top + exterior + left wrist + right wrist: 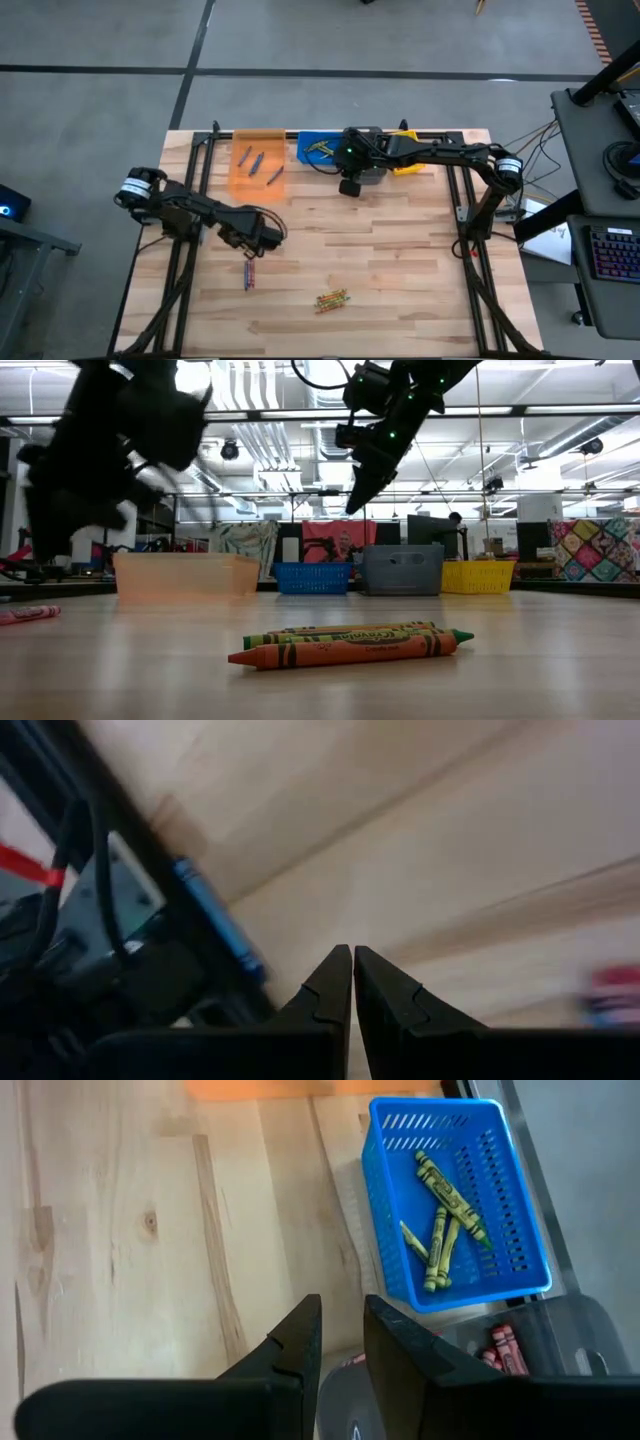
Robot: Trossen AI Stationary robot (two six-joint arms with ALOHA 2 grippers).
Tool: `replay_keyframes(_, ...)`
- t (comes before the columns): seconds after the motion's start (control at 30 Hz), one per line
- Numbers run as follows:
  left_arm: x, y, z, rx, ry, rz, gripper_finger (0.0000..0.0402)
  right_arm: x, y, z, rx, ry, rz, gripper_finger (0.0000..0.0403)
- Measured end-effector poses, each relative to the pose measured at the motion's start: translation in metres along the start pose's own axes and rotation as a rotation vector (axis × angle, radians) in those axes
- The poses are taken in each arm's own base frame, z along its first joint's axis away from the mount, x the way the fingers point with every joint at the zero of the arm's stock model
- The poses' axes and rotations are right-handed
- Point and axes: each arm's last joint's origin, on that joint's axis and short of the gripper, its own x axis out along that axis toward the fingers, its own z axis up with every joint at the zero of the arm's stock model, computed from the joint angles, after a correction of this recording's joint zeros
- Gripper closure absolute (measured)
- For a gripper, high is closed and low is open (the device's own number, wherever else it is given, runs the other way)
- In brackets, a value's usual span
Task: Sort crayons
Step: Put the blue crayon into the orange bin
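Observation:
Loose crayons lie on the wooden table: a red and blue pair (249,273), and an orange and green cluster (332,299) nearer the front edge, close up in the low view (350,643). My left gripper (262,237) is shut with nothing in it (352,952) and hangs just behind the red and blue pair. My right gripper (350,185) is open and holds nothing (340,1305). It hangs above the near edge of the grey bin (560,1330), which holds red crayons (500,1345). Green-yellow crayons (440,1210) lie in the blue bin (460,1200).
Four bins line the far edge: orange (258,162) with blue crayons in it, blue (318,148), grey (368,172) and yellow (405,165). Black frame rails run along the table's left (185,250) and right (470,250) sides. Bare wood lies between the arms.

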Motion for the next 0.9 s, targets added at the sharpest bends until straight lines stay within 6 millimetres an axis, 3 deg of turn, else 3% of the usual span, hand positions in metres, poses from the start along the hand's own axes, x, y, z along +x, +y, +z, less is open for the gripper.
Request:
replay_keyframes(0.2,0.037,0.022,0.002,-0.063,0.138,0.121,0.0402,0.0,0.0,0.001,0.001,-0.011,-0.003,0.0332)
replay_keyframes(0.33,0.051,0.031,0.0,-0.092,0.185,0.166,0.0402,0.0,0.0,0.001,-0.001,-0.013,-0.003,0.0328)
replay_keyframes(0.9,0.053,0.042,0.011,-0.212,0.266,0.189,0.0402,0.0,0.0,0.002,0.0,-0.02,-0.005,0.0332)
